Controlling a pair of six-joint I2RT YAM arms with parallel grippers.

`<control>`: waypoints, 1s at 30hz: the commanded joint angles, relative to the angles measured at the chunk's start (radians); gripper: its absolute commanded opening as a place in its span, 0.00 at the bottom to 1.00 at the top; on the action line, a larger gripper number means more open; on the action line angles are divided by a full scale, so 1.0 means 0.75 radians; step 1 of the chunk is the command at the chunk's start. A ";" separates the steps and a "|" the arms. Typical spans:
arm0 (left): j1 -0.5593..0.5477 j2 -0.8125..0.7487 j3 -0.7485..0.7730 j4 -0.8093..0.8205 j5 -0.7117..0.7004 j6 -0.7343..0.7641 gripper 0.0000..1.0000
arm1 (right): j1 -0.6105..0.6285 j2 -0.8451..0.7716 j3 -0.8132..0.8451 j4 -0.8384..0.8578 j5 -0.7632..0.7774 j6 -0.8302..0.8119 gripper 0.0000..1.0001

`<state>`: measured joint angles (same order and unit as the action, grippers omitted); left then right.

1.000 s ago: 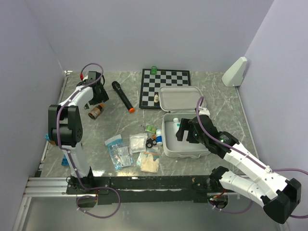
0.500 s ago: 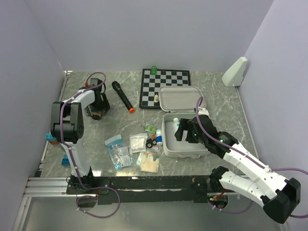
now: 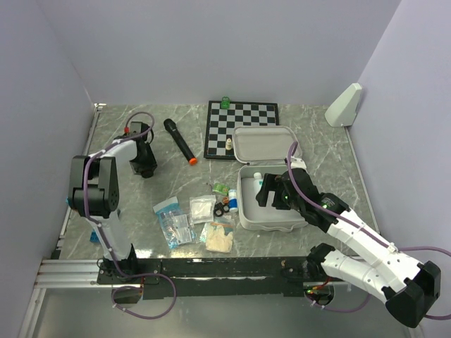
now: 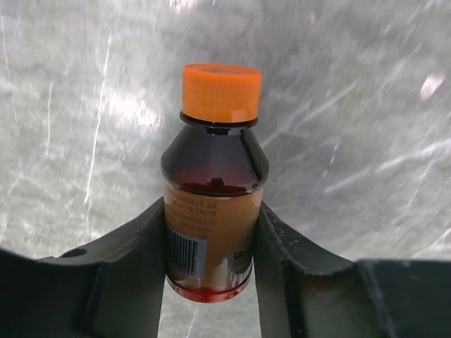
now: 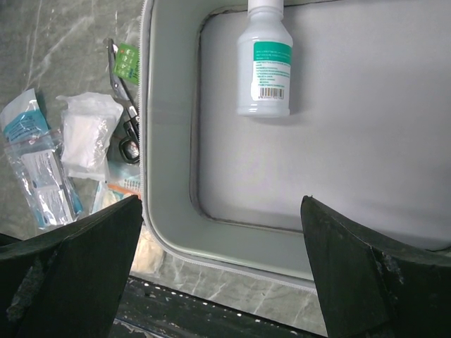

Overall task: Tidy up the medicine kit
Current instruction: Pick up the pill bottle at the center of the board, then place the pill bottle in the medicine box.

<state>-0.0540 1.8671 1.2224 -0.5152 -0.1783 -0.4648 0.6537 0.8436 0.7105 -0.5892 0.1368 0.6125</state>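
Observation:
The medicine kit [image 3: 244, 211] lies open at centre right, its lid [image 3: 262, 144] folded back toward the chessboard. A white bottle with a teal label [image 5: 265, 67] lies inside the kit's base [image 5: 169, 211]. My right gripper [image 3: 271, 193] hovers over that base, open, with nothing between its fingers [image 5: 84, 260]. At far left my left gripper [image 3: 144, 163] is down on the table. Its jaws press both sides of a brown medicine bottle with an orange cap [image 4: 215, 211]. The top view hides that bottle under the gripper.
Left of the kit lie clear packets [image 3: 175, 220], a gauze pack [image 3: 202, 208], a beige pad [image 3: 218, 239] and small items [image 3: 223, 190]. A black microphone [image 3: 180, 141] and the chessboard [image 3: 242, 121] sit behind. A white wedge [image 3: 344, 104] stands back right.
My left gripper dropped over the brown bottle and its jaws came in against the bottle's sides. The bottle is now covered in the top view. The right arm stayed still.

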 commanded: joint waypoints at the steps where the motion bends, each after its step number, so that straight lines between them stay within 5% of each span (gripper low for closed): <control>1: -0.034 -0.168 -0.063 0.020 0.035 -0.022 0.37 | -0.008 -0.035 0.014 -0.006 0.006 0.008 1.00; 6: -0.208 -0.466 -0.143 0.069 0.094 -0.104 0.35 | -0.008 -0.047 0.059 -0.047 0.049 -0.011 1.00; 14: -0.813 -0.774 -0.247 0.447 0.148 -0.613 0.35 | -0.010 -0.086 0.198 -0.178 0.157 -0.027 1.00; 19: -1.096 -0.543 -0.070 0.581 0.062 -0.722 0.34 | -0.012 -0.170 0.233 -0.265 0.212 -0.017 1.00; 30: -1.339 0.003 0.327 0.572 0.052 -0.896 0.35 | -0.013 -0.301 0.220 -0.394 0.253 0.047 1.00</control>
<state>-1.0206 1.8256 1.3727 -0.1314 -0.1104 -1.0611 0.6502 0.6445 0.8513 -0.8387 0.2958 0.6312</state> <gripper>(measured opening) 0.488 0.997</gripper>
